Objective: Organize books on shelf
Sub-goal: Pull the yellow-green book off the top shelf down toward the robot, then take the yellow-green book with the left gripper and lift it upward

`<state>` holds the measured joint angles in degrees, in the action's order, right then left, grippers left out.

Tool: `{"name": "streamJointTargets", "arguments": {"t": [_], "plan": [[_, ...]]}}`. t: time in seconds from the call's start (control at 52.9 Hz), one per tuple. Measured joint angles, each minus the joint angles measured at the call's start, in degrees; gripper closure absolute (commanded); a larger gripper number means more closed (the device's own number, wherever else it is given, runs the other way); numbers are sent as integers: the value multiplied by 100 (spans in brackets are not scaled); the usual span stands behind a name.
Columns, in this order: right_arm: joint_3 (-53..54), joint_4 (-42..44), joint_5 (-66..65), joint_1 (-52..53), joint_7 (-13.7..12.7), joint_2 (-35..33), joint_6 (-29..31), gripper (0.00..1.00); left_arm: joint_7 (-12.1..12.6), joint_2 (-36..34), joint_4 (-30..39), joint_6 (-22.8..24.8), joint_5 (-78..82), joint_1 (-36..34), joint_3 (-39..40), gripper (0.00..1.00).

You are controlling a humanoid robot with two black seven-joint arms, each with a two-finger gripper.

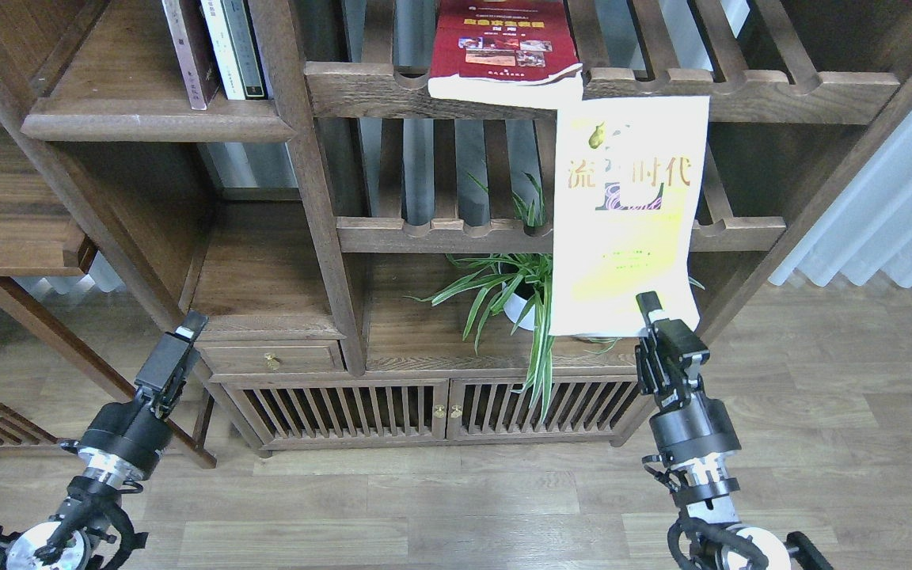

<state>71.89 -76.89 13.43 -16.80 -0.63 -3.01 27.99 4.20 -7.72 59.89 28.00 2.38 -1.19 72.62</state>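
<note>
The left gripper [187, 326] hangs low at the left, in front of the bookcase's small drawer [270, 358], touching nothing. It shows dark against the bookcase, so I cannot tell whether its fingers are spread or closed.

Above it, at the bookcase's top left, the shelf [147, 119] is a flat dark-brown board with a rounded front edge. Three thin books [214, 51] stand upright near its right end; the rest of the board is bare wood.

Further right, the red book [503, 47] lies flat on the upper slatted shelf [741, 83], its pale page edge overhanging the notched front rail.

Just right of it and lower, the yellow book [626, 229] hangs upright in front of the slats, well apart from the flat shelf. Its cover is white at the top, fading to yellow-green below, with large gold characters. A potted plant [515, 293] stands behind its left edge.

The right gripper [650, 310] pinches this book at its bottom edge, right of centre, fingers closed narrowly on it.

The book looks like a large, light paperback, probably floppy: held by one low edge it may bend or swing. The glossy cover could slip, so a grip nearer the spine seems safer.
</note>
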Motion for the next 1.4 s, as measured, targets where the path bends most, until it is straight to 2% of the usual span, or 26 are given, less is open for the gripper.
{"name": "streamJointTargets", "arguments": {"t": [0.17, 0.453, 0.472, 0.491, 0.642, 0.888, 1.209, 1.285, 1.341, 1.379, 1.398], "plan": [[-294, 34, -6, -259, -390, 12, 0, 94, -31, 70, -51, 0, -455, 176, -215, 0], [-1054, 220, 10, -319, -1053, 261, 0, 94, -17, -124, 216, 0, -2004, 171, -1464, 0], [-1197, 271, 10, -319, -1185, 291, 0, 94, -20, -156, 346, 0, -2245, 184, -1836, 0], [-1218, 279, 10, -319, -1206, 294, 0, 94, -21, -157, 363, 0, -2275, 186, -1893, 0], [-1421, 378, 18, -310, -1297, 301, 0, 94, -32, -197, 632, 0, -2789, 136, -2504, 0], [-1496, 393, 55, -299, -1315, 302, 0, 94, -49, -165, 679, 0, -2916, 111, -3102, 0], [-1666, 394, 53, -298, -1329, 301, 0, 94, -86, 215, 651, 0, -2958, 119, -3292, 1], [-1705, 394, 52, -303, -1343, 300, 2, 94, -189, 297, 639, 0, -2964, 120, -3290, 13], [-1749, 390, 44, -315, -1368, 299, 5, 94, -298, 318, 636, 0, -2966, 115, -3289, 28], [-1764, 388, 39, -320, -1375, 299, 5, 94, -368, 326, 636, 0, -2966, 106, -3289, 57], [-1774, 386, 35, -323, -1379, 299, 5, 94, -410, 333, 633, 0, -2966, 99, -3289, 64]]}}
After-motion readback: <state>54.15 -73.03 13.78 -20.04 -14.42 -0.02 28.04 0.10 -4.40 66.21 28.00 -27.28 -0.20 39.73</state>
